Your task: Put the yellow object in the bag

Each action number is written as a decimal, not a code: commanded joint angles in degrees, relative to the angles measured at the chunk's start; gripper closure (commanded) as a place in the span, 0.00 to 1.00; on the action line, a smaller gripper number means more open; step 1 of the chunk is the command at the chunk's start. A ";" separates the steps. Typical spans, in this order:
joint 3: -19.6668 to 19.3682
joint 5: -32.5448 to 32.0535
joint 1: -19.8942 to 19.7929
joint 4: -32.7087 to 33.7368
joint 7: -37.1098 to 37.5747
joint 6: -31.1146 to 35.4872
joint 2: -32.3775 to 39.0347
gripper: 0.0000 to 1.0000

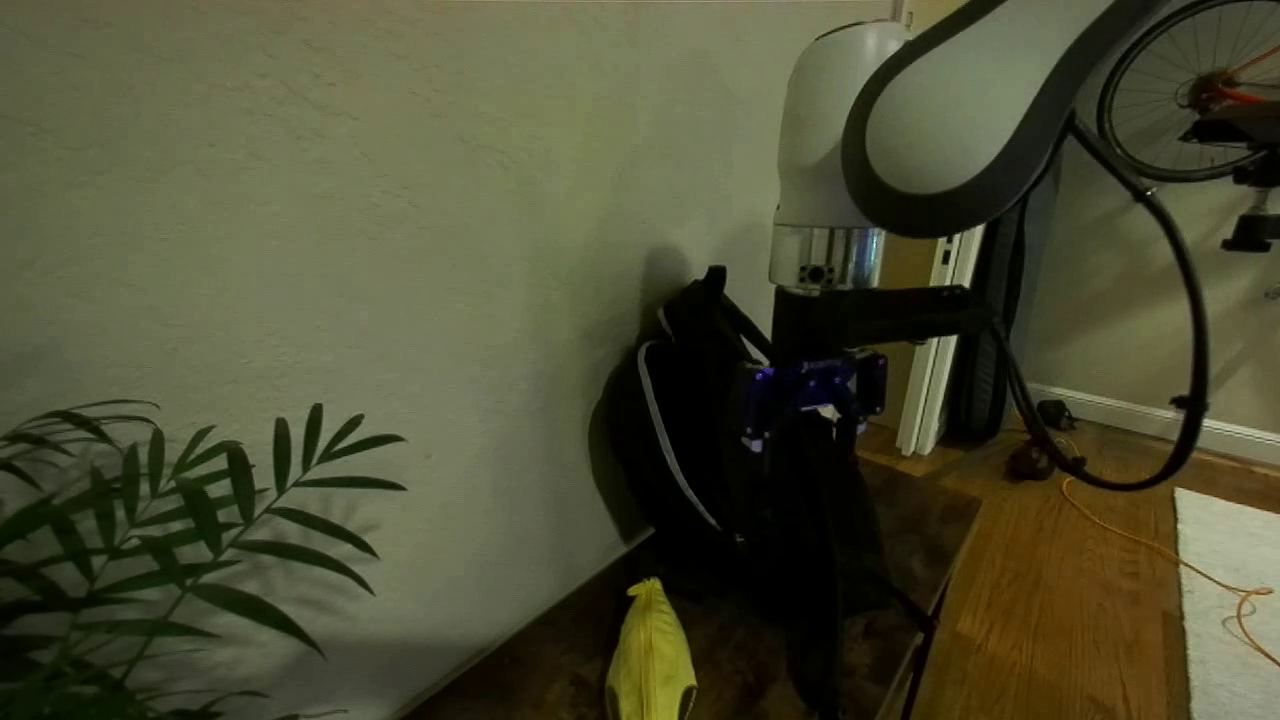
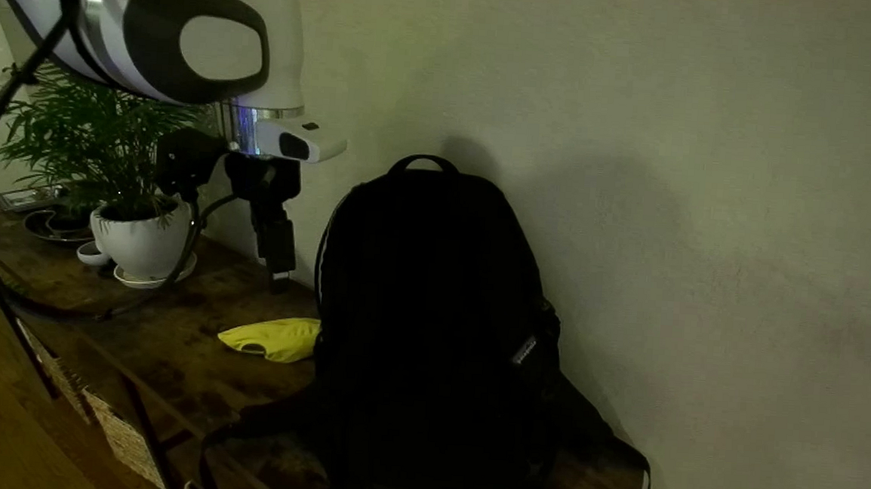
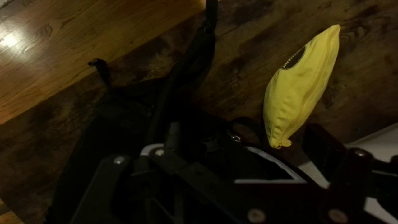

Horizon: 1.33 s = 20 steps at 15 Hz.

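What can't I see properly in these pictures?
Yellow pouch: near end cut off by the bottom edge in an exterior view.
Pouch's dark patch: marks too small and blurred to read in the wrist view.
Backpack: in an exterior view, its own black side hides the inside.
Bicycle: cut off by the right edge in an exterior view.

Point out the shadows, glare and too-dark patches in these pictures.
In both exterior views, soft shadows on the wall around the backpack, whose black surface loses most detail; in an exterior view, a purple tint on the gripper; in the wrist view, glare on the wooden floor at upper left and dim light, though the yellow object stands out.
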 commanded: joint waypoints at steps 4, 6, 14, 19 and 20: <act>-0.53 8.62 1.69 6.52 2.03 5.77 9.50 0.00; -0.61 9.67 2.52 8.85 2.33 5.55 12.08 0.00; -0.75 9.87 6.13 16.64 4.31 4.44 19.59 0.00; -1.70 9.48 7.49 21.06 6.47 3.84 24.87 0.00; -1.94 9.37 7.74 21.86 7.08 3.96 25.84 0.00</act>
